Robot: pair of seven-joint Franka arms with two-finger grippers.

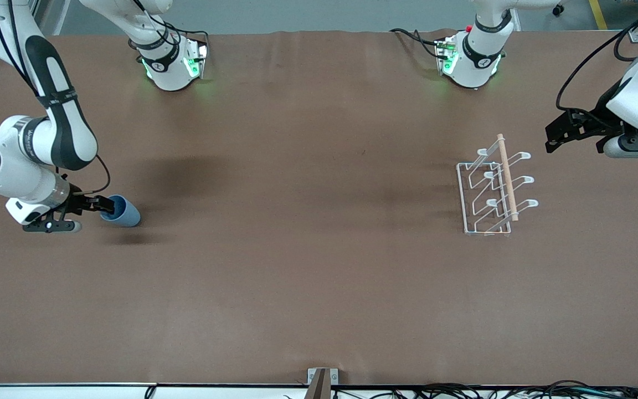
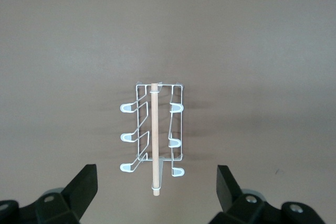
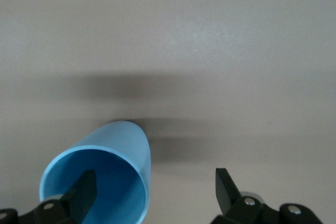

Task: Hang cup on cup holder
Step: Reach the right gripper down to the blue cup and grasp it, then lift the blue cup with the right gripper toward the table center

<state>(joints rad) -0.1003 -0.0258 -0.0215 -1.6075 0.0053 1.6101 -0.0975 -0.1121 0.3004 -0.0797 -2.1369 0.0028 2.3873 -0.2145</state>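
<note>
The light-blue cup stands upright at the right arm's end of the table, its open mouth toward my right gripper. In the right wrist view the cup has one finger inside its mouth and the other outside. The jaws are wide open and straddle the cup's wall without gripping it. The white wire cup holder with its wooden rod stands toward the left arm's end. My left gripper hangs open and empty beside it, looking at the holder.
The brown table is bare between the cup and the holder. The two arm bases stand along the table's top edge. Cables run along the edge nearest the front camera.
</note>
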